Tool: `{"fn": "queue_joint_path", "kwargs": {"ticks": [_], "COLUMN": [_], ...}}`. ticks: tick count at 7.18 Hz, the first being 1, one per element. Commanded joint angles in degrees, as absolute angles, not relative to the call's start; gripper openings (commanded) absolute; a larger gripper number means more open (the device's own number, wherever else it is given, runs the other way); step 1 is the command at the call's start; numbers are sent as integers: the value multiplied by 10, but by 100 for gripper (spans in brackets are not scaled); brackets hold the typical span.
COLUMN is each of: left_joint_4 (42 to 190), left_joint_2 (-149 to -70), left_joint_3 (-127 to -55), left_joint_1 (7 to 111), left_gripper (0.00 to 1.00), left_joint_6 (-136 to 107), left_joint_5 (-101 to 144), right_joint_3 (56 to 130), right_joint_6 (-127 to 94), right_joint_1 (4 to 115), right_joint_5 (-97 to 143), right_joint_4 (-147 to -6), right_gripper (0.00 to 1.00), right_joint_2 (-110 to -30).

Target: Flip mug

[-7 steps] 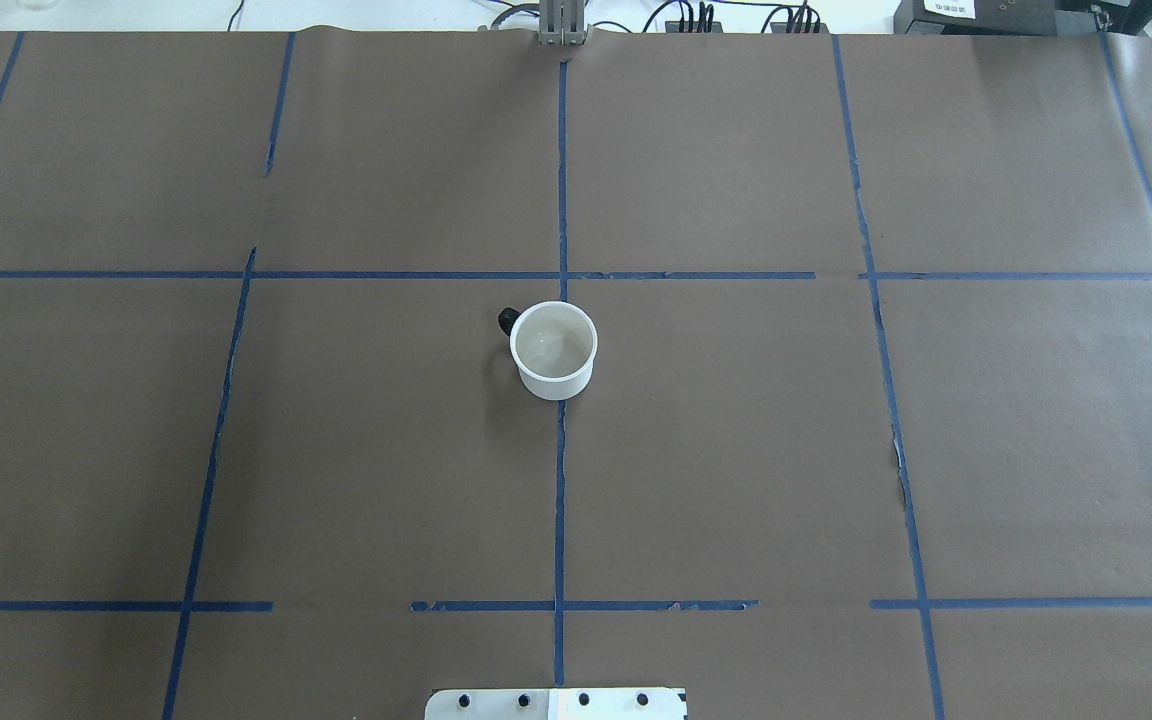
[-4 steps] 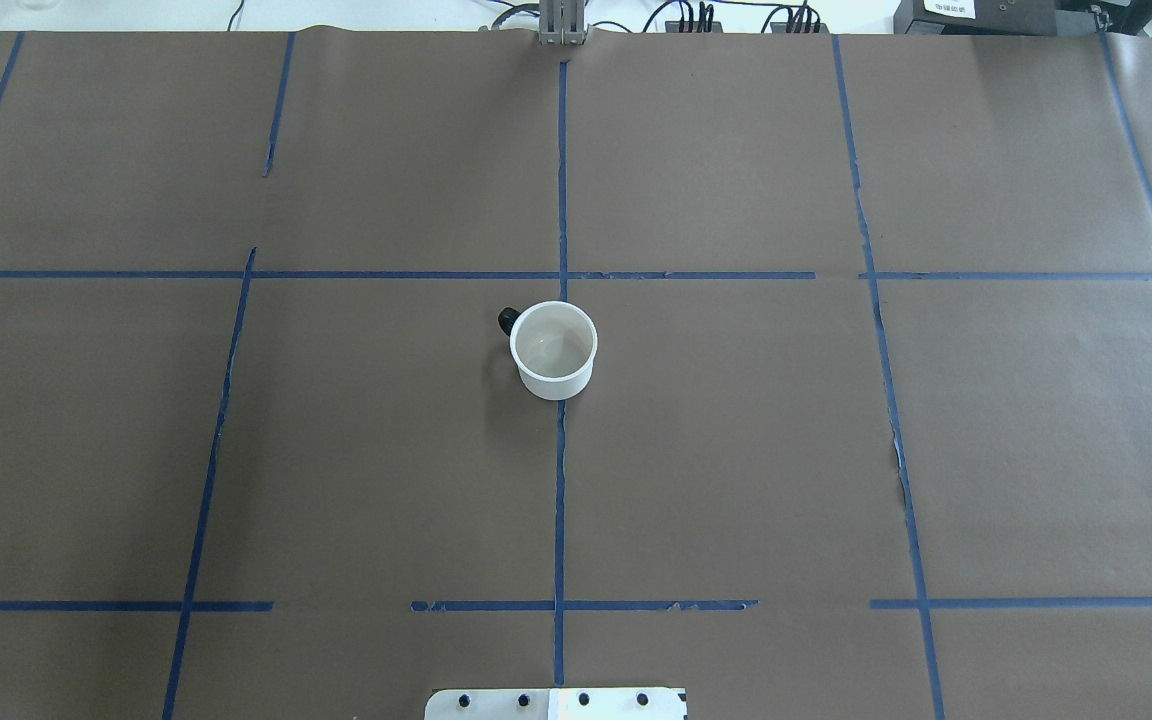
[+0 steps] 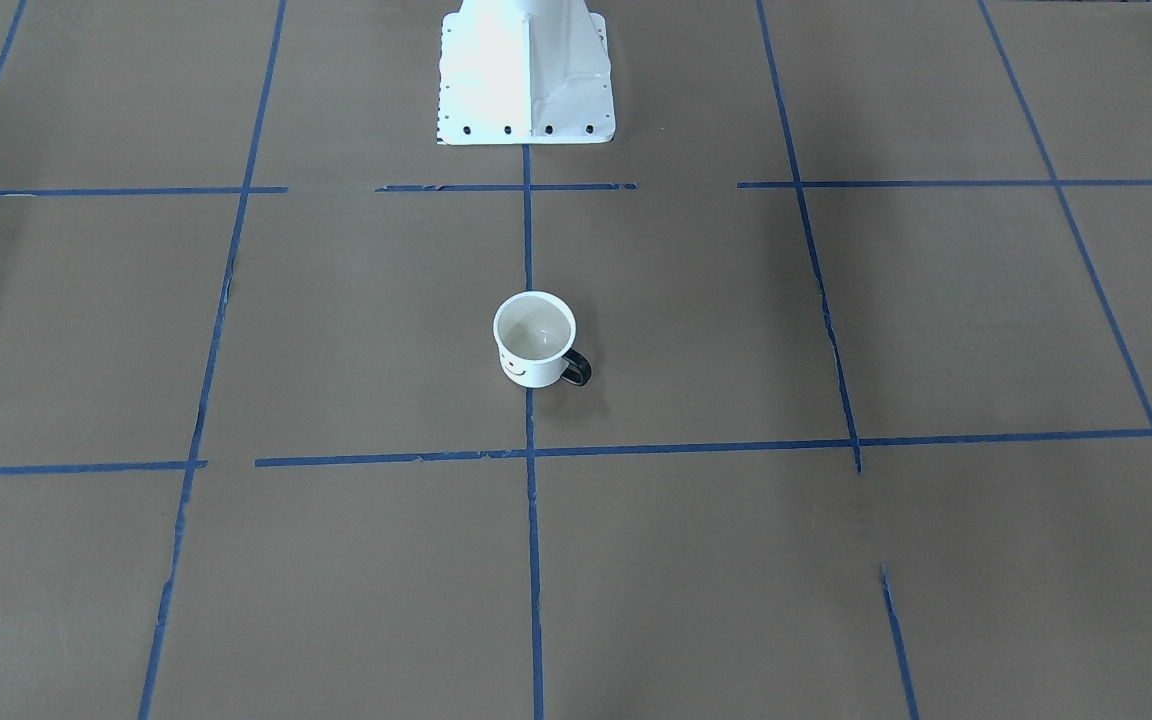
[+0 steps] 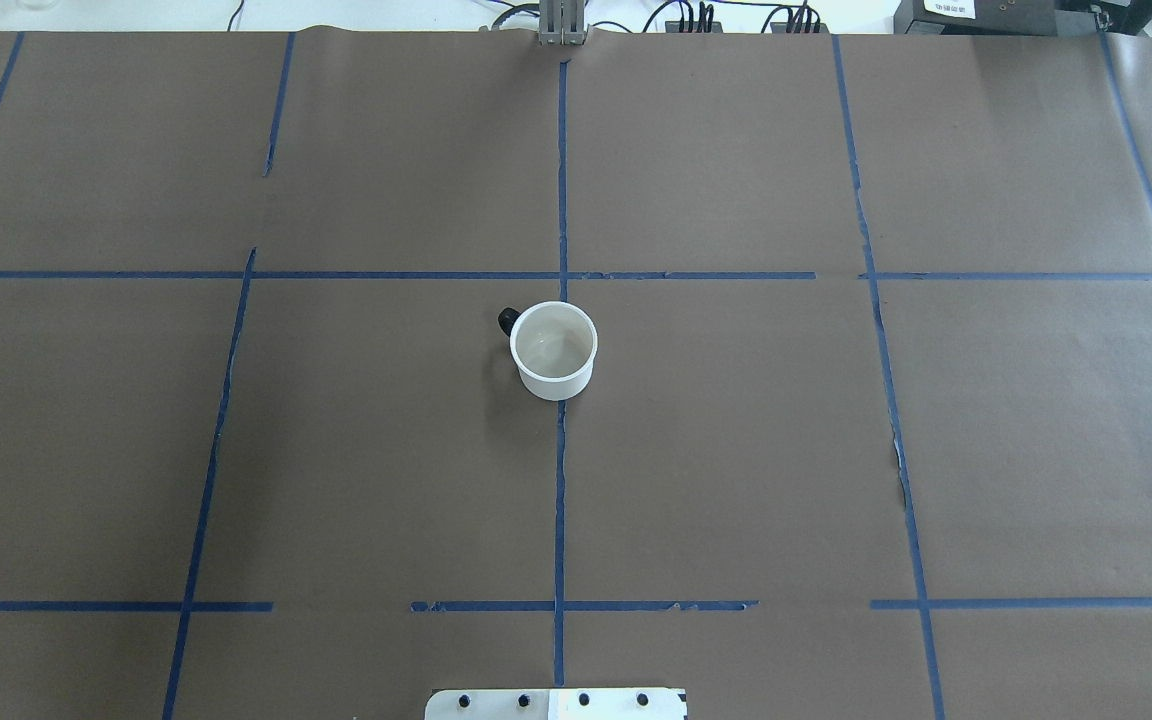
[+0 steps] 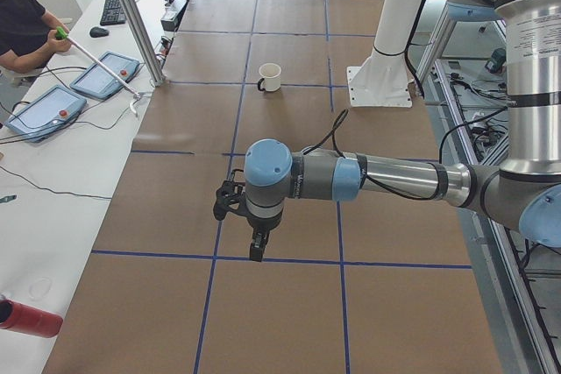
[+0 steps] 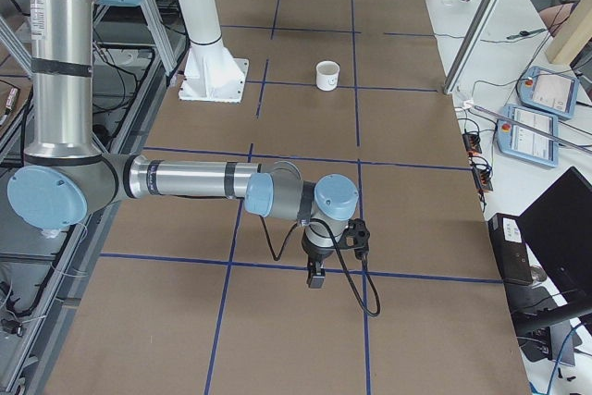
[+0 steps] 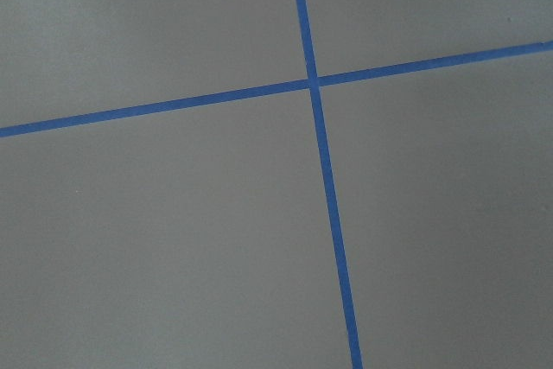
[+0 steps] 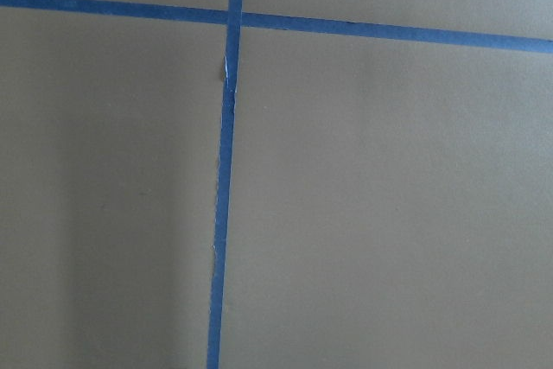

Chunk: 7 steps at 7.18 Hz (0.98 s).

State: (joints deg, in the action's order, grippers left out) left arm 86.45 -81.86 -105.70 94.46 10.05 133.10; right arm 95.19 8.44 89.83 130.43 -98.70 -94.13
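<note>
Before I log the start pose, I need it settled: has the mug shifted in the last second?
No. The mug sits astride the centre tape line, handle to its upper left, exactly as in both earlier overhead pictures.

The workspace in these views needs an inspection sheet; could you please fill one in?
Surface: brown paper with a blue tape grid, torn in places.
Job's things: mug upright, mouth up, untouched.
Clutter: nothing seen.
Grippers: left gripper and right gripper hang over the paper, far from the mug; open or shut cannot be told.
Cables: black cable loops beside the right gripper.
Surroundings: operator and pendants at the side bench.
</note>
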Motion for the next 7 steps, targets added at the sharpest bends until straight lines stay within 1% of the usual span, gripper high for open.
{"fn": "queue_joint_path", "kwargs": {"ticks": [1, 7], "left_joint_4": [862, 862], "left_joint_2": [-830, -828], "left_joint_3": [-1060, -1061], "left_joint_1": [942, 944], "left_gripper": [100, 100], "left_joint_6": [100, 100], "left_joint_5": [1318, 1317], "right_joint_3": [952, 952], "right_joint_6": [84, 84], "right_joint_1": [898, 898], "right_joint_5": [1304, 1304], "right_joint_4": [-987, -987], "right_gripper": [100, 100], "right_joint_2": [-941, -941]}}
